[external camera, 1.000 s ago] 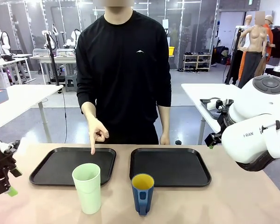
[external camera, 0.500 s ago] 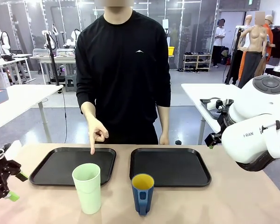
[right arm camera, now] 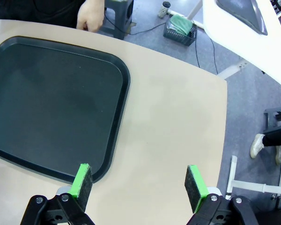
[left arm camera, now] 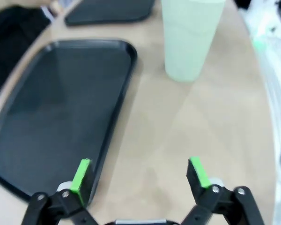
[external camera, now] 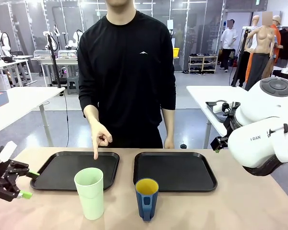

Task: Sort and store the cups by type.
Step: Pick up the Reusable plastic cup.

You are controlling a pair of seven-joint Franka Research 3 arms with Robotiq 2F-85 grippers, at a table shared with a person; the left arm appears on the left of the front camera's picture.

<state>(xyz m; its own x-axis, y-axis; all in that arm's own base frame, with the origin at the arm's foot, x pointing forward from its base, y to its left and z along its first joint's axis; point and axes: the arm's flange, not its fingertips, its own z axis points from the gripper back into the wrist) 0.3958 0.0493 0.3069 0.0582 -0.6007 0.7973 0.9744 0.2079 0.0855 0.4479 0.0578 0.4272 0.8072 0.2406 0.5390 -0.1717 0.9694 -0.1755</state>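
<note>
Two cups [external camera: 90, 192] stand at the counter's [external camera: 230, 206] near side: one mint-green tumbler [left arm camera: 191, 42] before the left tray [external camera: 57, 176], one dark blue mug [external camera: 147, 198] before the right tray [external camera: 175, 171]. Left claw [external camera: 30, 185] and right claw [right arm camera: 138, 180] both gape, empty. One hand [external camera: 100, 136] points down at the left tray.
</note>
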